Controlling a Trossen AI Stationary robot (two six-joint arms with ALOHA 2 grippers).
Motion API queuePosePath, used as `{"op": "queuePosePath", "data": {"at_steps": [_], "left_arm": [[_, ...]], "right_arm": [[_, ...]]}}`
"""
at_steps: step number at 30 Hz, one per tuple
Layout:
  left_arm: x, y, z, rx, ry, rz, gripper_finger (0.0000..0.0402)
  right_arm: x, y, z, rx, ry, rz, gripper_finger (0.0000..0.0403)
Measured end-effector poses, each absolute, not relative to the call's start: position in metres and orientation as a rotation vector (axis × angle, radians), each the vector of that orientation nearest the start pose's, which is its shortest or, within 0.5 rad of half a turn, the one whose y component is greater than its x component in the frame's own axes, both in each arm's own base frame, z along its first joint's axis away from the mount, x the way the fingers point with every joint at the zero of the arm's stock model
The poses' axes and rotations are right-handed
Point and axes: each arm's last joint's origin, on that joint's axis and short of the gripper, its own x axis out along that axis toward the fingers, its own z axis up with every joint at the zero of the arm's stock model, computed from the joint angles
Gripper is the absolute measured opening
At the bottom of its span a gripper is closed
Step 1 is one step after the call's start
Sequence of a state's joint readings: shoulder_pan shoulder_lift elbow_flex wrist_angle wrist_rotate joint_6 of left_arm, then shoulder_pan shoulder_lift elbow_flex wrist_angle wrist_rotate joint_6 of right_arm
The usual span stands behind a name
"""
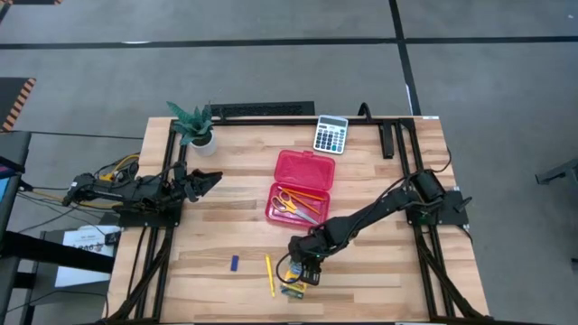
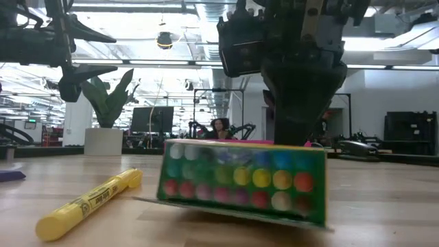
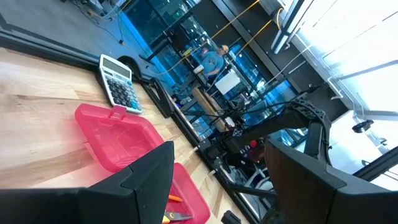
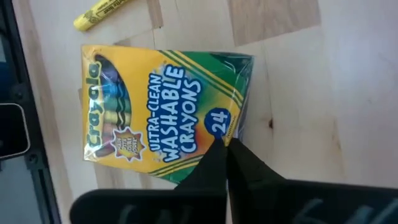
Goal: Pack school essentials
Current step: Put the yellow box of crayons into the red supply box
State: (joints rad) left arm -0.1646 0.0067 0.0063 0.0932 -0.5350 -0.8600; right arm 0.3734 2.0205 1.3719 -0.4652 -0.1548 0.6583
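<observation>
Nearest the low camera: a crayon box (image 2: 241, 180), tilted, one edge raised off the table (image 2: 384, 206), rows of coloured dots facing forward. Just beside it, a yellow highlighter (image 2: 88, 203) lying flat. Seen from above, the same box (image 1: 296, 282) at the front edge of the table, under the right gripper (image 1: 305, 270). Through the right wrist camera, dark fingertips (image 4: 219, 163) drawn together to a point at the edge of the box (image 4: 163, 112), by the printed "24"; pinched on that edge as far as can be told.

Further back, mid-table, a red case (image 1: 302, 187) lying open, with scissors (image 1: 291, 204) and an orange pencil (image 1: 310, 194) inside. Behind it, a grey calculator (image 1: 330, 134). Left of the highlighter (image 1: 269, 274), a small blue piece (image 1: 235, 263), well apart from the box.

At the table's left side near a potted plant (image 1: 195, 126), the left gripper (image 1: 204, 181), held above the wood, fingers (image 3: 146, 177) spread apart, clamped on nothing.
</observation>
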Motion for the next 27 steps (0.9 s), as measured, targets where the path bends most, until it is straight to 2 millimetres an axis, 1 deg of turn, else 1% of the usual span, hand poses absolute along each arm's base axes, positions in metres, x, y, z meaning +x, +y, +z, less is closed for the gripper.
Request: {"op": "queuePosePath", "data": {"at_steps": [5,8,10,15,19,23,27], "left_arm": [[0.094,-0.001,0.174,-0.882,-0.242,0.310,0.0238],[0.094,-0.001,0.174,-0.881,-0.242,0.309,0.0238],[0.094,-0.001,0.174,-0.881,-0.242,0.309,0.0238],[0.094,-0.001,0.174,-0.886,-0.242,0.309,0.0238],[0.094,-0.001,0.174,-0.887,-0.242,0.309,0.0238],[0.094,-0.001,0.174,-0.890,-0.243,0.308,0.0238],[0.094,-0.001,0.174,-0.898,-0.243,0.305,0.0238]], "right_arm": [[0.378,0.149,0.169,0.497,1.195,0.076,0.0003],[0.378,0.142,0.183,0.547,1.160,0.056,0.0002],[0.378,0.135,0.191,0.593,1.140,0.012,0.0002],[0.375,0.112,0.217,0.716,1.036,-0.168,0.0001],[0.368,0.090,0.233,0.818,0.979,-0.353,0.0001],[0.359,0.074,0.240,0.857,0.947,-0.542,0.0001],[0.352,0.064,0.241,0.886,0.935,-0.671,0.0002]]}}
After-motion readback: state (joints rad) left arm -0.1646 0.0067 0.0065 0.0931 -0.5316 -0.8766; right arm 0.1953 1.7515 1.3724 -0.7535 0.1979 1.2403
